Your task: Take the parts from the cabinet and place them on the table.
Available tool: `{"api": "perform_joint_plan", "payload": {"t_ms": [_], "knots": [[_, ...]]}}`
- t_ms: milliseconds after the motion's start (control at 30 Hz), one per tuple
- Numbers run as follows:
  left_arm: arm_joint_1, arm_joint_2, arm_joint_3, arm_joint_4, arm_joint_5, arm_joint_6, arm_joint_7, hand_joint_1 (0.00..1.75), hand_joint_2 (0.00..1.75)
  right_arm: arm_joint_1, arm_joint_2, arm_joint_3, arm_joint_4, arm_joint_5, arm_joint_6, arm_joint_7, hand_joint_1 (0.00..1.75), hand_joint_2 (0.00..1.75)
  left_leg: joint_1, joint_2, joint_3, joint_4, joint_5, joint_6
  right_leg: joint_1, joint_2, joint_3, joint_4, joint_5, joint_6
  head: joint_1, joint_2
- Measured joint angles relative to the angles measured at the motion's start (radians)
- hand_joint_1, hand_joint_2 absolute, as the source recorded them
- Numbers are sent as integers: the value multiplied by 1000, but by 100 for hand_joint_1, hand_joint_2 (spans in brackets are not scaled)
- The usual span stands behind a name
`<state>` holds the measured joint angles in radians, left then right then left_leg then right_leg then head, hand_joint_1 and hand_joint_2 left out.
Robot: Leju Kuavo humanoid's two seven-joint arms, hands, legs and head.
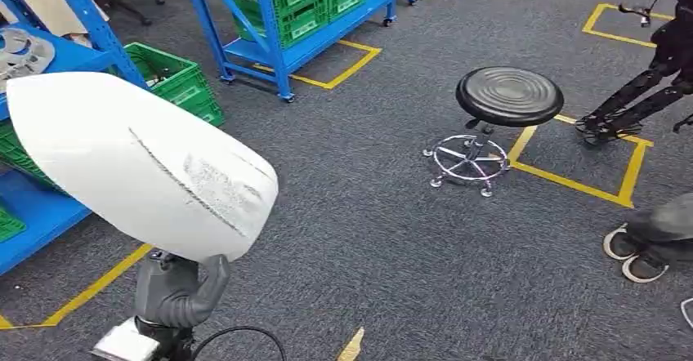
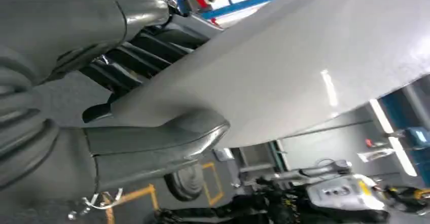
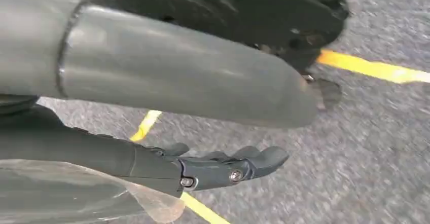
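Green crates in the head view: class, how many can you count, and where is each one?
At least 4 spots: one crate on the floor beside the near blue rack; a stack on the far rack's shelf; two edges in the near rack. The white part may hide others.

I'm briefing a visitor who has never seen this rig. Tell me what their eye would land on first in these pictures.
First the big white curved part, held up by the left hand at the near left of the head view, in front of the blue shelving. Next the black round stool standing alone on the grey carpet at mid-right, beside yellow floor tape. Green crates sit by the shelving on the left.
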<state>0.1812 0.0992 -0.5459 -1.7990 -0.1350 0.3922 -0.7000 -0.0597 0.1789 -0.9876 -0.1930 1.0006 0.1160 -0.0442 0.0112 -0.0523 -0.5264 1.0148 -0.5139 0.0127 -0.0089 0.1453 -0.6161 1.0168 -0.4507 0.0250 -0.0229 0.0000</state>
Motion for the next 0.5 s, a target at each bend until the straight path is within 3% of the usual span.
{"api": "perform_joint_plan", "payload": {"t_ms": [33,67,100,167,200,233,267,300,333,367,400,500], "knots": [[-2,-1,0,0,1,2,0,175,175,5,0,0,0,1,1,1,0,0,5,20,2,-7,6,8,1,-24,-7,11,-8,1,0,0],[-1,-3,1,0,2,2,0,175,175,6,0,0,0,2,1,5,0,0,4,27,2,-8,8,11,8,-86,-25,46,-36,5,9,0],[2,-3,0,0,1,2,0,175,175,4,0,0,0,6,1,9,0,0,3,44,0,-8,8,15,5,-116,-60,120,-79,10,15,0],[5,-2,2,0,-2,3,0,175,175,2,0,0,0,9,2,11,0,0,1,77,-3,-8,7,16,2,-136,-128,267,-143,15,14,0],[5,-2,2,0,-3,3,0,175,175,2,0,0,0,10,1,11,0,0,1,92,-4,-8,7,15,-1,-138,-144,307,-149,17,14,0],[5,-2,2,1,-3,3,0,175,175,4,0,0,0,11,1,12,0,0,1,106,-3,-8,7,15,-2,-141,-134,294,-133,18,14,0],[5,-2,2,0,-4,3,0,175,175,5,0,0,0,11,1,13,0,0,1,117,-3,-8,6,14,-3,-146,-102,241,-100,18,14,0],[5,-2,2,0,-6,3,0,175,175,6,0,0,0,11,1,13,0,0,1,131,0,-8,4,11,-3,-161,-41,136,-54,15,14,0],[5,-2,2,0,-6,3,0,175,175,6,0,0,0,11,1,13,0,0,1,139,3,-8,2,7,-2,-192,8,55,-26,13,15,0],[6,-2,2,0,-6,3,0,175,175,2,0,0,0,11,0,13,0,0,-6,150,5,-7,-2,1,10,-242,37,2,-44,11,15,0],[5,-2,2,0,-6,3,0,175,175,-2,0,0,0,11,0,12,0,0,-9,160,4,-4,-5,-4,11,-225,40,-2,-37,-1,15,0],[4,-2,2,0,-5,4,0,175,175,3,0,0,0,11,0,14,0,0,-7,190,13,-9,-5,-18,15,-192,33,-1,-36,-13,16,0]]}}
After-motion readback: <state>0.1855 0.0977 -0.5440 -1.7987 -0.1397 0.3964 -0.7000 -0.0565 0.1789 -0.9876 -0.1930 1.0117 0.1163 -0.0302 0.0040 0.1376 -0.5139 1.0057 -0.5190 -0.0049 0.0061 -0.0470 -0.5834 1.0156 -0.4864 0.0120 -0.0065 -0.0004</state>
